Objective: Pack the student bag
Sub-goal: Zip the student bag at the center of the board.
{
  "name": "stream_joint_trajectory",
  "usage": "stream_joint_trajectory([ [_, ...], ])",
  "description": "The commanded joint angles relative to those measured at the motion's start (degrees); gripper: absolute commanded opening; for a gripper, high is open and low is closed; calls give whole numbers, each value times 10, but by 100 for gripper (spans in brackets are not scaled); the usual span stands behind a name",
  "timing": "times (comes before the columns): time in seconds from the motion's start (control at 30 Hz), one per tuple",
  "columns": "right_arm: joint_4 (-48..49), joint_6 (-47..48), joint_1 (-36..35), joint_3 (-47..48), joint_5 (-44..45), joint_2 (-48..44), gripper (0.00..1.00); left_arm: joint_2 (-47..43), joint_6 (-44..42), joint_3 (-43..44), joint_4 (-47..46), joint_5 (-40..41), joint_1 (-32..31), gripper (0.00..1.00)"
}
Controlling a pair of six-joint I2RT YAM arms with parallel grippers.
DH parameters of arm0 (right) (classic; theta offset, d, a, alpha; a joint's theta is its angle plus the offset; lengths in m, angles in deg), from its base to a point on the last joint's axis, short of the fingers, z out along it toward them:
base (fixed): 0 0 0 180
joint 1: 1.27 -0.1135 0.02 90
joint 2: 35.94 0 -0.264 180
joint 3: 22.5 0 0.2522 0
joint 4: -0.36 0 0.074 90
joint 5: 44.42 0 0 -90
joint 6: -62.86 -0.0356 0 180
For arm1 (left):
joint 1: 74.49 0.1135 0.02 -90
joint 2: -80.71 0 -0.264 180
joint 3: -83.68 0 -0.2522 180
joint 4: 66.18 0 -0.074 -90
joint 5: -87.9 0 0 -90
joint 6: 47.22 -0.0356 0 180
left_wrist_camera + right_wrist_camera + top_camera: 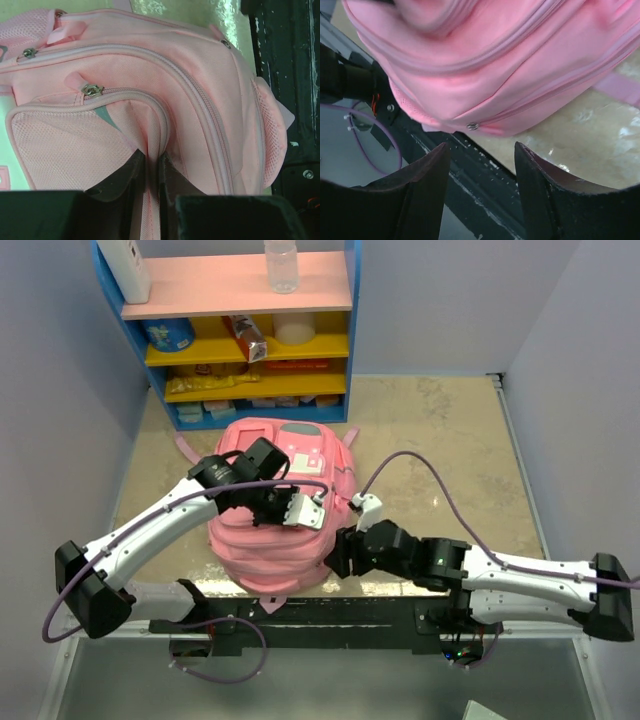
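The student bag (262,552), a large pink backpack, lies on the table between my two arms, its near end by the black rail. My left gripper (292,508) reaches over its top and is shut on a fold of its pink fabric (151,159) beside a pocket zip. A metal zip pull (92,90) shows just beyond that fold. My right gripper (340,552) sits at the bag's near right corner with its jaws open and nothing between them (482,148). Just above its fingertips is the bag (495,60) with a small zip pull (472,126).
A blue shelf unit (352,330) with pink and yellow boards stands at the back, holding a clear bottle (281,265) and small packets. The black mounting rail (330,618) runs along the near edge. A purple cable (420,462) arcs over the right arm. Grey walls close both sides.
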Motion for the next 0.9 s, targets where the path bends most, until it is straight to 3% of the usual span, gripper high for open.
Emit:
stream_joint_trajectory([
  [0.0, 12, -92, -65, 23, 80, 65, 58, 26, 48, 82, -32, -22, 2, 8],
  [0.2, 11, -91, -108, 38, 143, 101, 56, 12, 43, 71, -19, -23, 3, 8],
  [0.47, 47, 72, -113, 43, 165, 142, 58, -9, 35, 35, -12, -16, 2, 9],
  [0.87, 146, 83, -112, -17, 181, 174, 49, -21, 44, 39, -20, -8, 2, 9],
])
